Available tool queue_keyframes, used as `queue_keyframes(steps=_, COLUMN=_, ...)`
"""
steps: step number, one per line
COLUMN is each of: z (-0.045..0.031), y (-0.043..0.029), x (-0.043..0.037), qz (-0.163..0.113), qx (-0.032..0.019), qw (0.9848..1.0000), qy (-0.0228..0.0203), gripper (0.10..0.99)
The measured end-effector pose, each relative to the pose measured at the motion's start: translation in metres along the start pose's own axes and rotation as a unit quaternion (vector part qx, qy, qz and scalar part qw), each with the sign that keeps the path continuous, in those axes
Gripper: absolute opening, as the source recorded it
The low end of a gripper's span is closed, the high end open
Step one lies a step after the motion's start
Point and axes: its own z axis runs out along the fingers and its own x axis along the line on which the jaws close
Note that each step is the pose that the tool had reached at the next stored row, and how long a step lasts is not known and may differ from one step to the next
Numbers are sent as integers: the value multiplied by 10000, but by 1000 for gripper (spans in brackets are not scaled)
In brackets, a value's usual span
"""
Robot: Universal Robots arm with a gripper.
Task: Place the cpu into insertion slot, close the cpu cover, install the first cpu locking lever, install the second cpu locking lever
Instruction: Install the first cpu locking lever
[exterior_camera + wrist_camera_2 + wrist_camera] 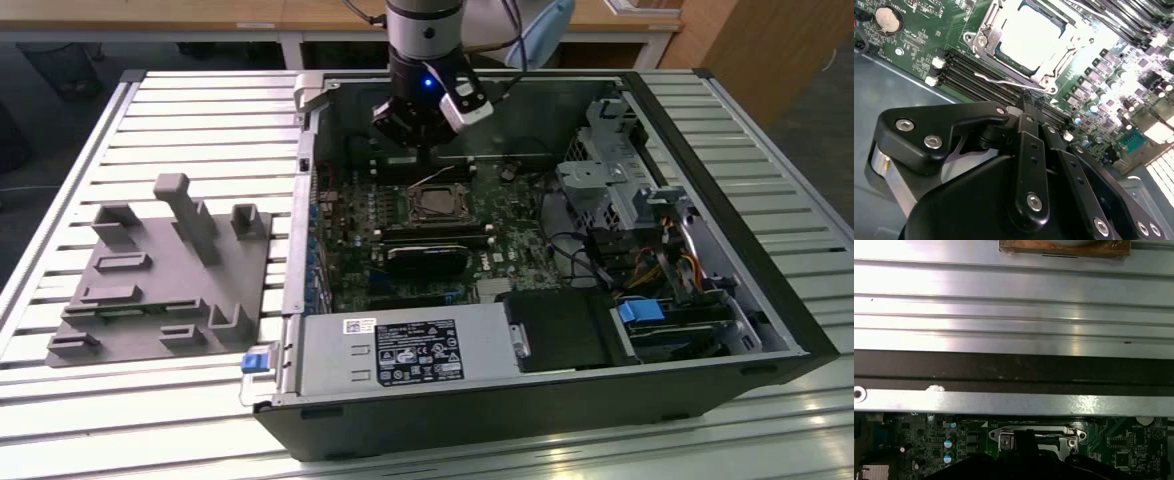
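Note:
The cpu (1029, 32) lies flat in the insertion slot (438, 205), its silvery top showing through the window of the cpu cover (985, 31), which lies down over it. A thin wire locking lever (999, 80) runs along the socket's side, above the black memory slots (969, 75). My gripper (1026, 105) is shut, its tips right at the lever's end near the socket corner. In the exterior view the gripper (420, 152) hangs just behind the socket. The first wrist view has the socket (1035, 436) past the gripper's dark body.
The open computer case (747, 250) lies on a slatted metal table. Black memory slots sit just in front of the socket. The power supply (400, 355) and drive cage (614, 180) crowd the case. A grey fixture tray (160, 270) stands at the exterior view's left.

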Motion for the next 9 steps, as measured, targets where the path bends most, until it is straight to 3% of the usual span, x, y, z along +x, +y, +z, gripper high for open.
queue_keyframes(steps=9, z=102, y=10, x=-53, qz=-62, qx=46, qw=10000, qy=3, gripper=106)
